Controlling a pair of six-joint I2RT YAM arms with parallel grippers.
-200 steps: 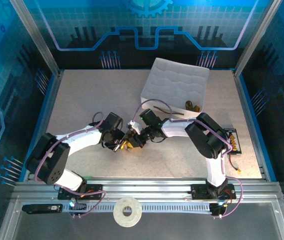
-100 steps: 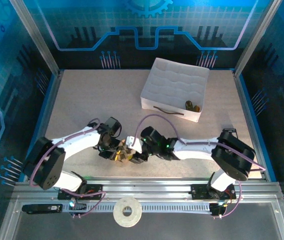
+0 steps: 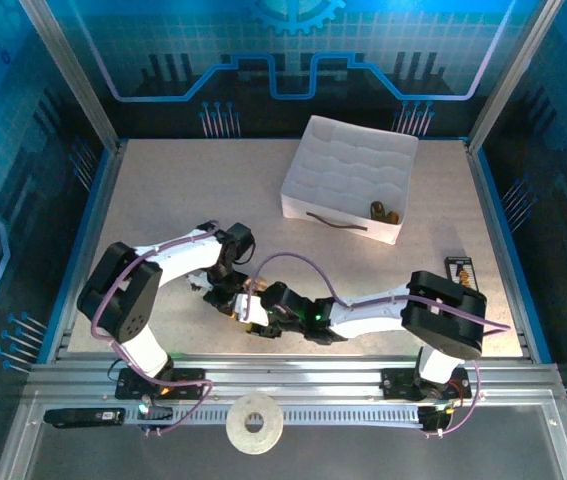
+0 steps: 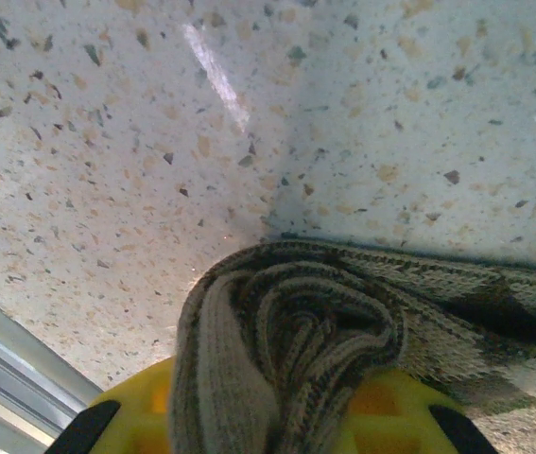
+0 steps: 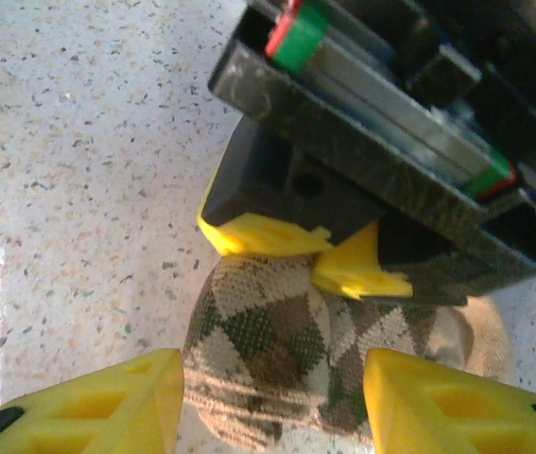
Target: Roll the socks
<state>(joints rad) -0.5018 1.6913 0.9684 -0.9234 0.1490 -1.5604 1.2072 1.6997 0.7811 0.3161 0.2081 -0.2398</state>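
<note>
Your left gripper (image 5: 317, 253) pinches the rolled brown-and-tan checked sock (image 5: 268, 350) at the near centre of the table (image 3: 163, 200); your right gripper (image 5: 272, 383) straddles it, jaws wide. Close the right squarely across the roll's middle before loosening the left, lest it unwind

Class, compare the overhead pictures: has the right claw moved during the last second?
Yes. The right claw has moved toward the front rail and slightly left, away from the white box; it now straddles the checked sock.
</note>
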